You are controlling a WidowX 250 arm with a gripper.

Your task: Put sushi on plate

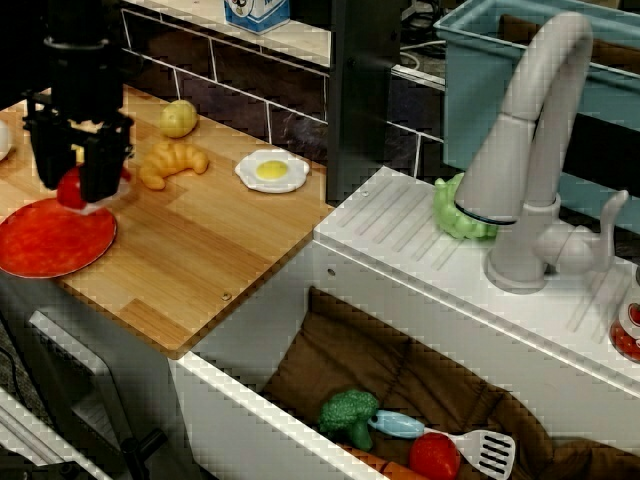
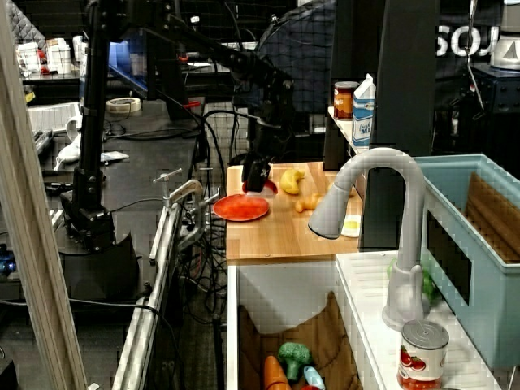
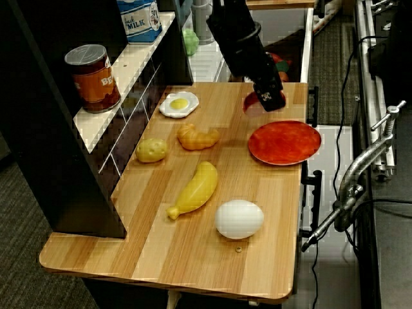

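The sushi, with a glossy red top and a white base, sits between the fingers of my black gripper. The gripper is shut on it and holds it just over the far edge of the red-orange plate, which lies at the counter's front left corner. In the top view the gripper hangs just beyond the plate, and the sushi shows red beside the fingers. In the side view the gripper is above the plate. Whether the sushi touches the plate cannot be told.
On the wooden counter are a croissant, a potato, a fried-egg disc, a yellow banana and a white egg. To the right are the sink with toy food and the grey faucet.
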